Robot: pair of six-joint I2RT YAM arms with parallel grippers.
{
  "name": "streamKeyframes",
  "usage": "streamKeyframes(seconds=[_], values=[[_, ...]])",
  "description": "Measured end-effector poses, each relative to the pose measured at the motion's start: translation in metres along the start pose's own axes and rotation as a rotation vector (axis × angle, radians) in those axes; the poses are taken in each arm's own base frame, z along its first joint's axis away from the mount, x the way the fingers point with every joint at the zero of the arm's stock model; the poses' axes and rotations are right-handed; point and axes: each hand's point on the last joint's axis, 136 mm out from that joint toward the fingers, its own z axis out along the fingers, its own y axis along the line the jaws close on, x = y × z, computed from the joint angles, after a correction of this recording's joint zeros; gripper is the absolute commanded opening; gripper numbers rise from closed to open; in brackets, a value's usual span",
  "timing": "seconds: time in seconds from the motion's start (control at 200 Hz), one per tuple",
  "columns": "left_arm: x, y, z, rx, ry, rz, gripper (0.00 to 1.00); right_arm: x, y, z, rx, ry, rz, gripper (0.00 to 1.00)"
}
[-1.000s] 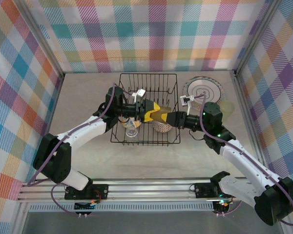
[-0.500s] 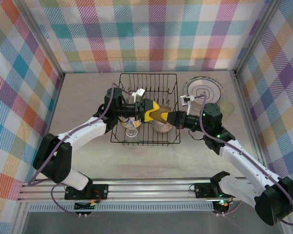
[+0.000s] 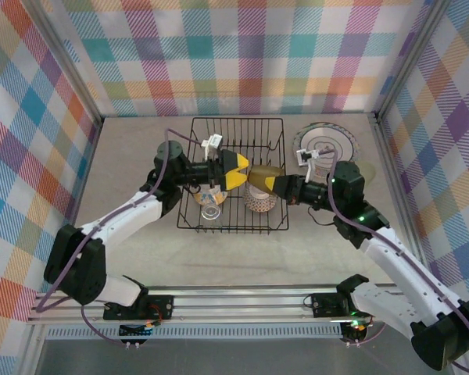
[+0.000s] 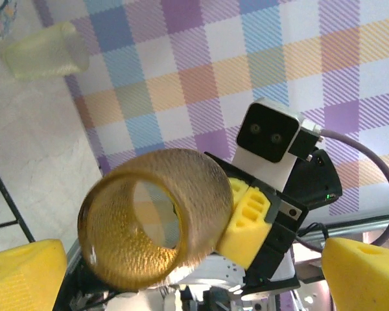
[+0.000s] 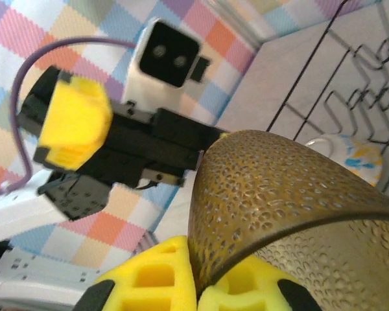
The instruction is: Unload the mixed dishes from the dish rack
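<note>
The amber cup (image 3: 266, 175) hangs on its side above the dish rack (image 3: 197, 141), a black wire basket. My right gripper (image 3: 277, 186) is shut on the cup's rim, one yellow pad (image 5: 155, 275) outside the wall and the other inside. The cup (image 4: 149, 220) has its mouth turned toward my right gripper. My left gripper stands open just left of the cup and is not touching it; its fingertips (image 4: 19, 272) sit wide apart. A clear cup (image 3: 211, 206) and a small patterned bowl (image 3: 259, 203) remain in the rack.
A cream plate with a dark line pattern (image 3: 325, 144) lies on the table right of the rack. A pale-green cup (image 3: 366, 172) lies beyond my right arm. Checked walls close in the table on three sides.
My left gripper has opened, let go of the amber cup and risen a little. My right gripper has shut on the cup's rim and now carries it alone.
</note>
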Motion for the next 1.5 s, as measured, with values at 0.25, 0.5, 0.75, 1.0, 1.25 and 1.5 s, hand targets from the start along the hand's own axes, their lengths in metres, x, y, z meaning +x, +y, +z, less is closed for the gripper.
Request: streamKeyframes(seconds=[0.25, 0.5, 0.75, 1.0, 1.25, 1.5], values=[[0.004, -0.013, -0.036, -0.260, -0.111, 0.255, 1.00, -0.033, -0.025, -0.027, 0.338, -0.038, -0.063, 0.00], [0.013, -0.018, -0.087, -0.512, -0.226, 0.480, 1.00, -0.034, -0.124, -0.042, 0.821, 0.118, -0.032, 0.00], [0.027, 0.029, -0.106, -0.721, -0.182, 0.490, 1.00, -0.047, -0.190, -0.058, 1.138, 0.311, -0.062, 0.00], [0.044, 0.040, -0.098, -0.747, -0.109, 0.522, 1.00, -0.035, -0.248, -0.067, 1.259, 0.493, 0.005, 0.00], [0.050, 0.043, -0.095, -0.755, -0.083, 0.548, 1.00, -0.023, -0.275, -0.064, 1.278, 0.612, 0.032, 0.00], [0.049, 0.044, -0.096, -0.762, -0.087, 0.554, 1.00, -0.015, -0.293, -0.073, 1.291, 0.648, 0.075, 0.00]])
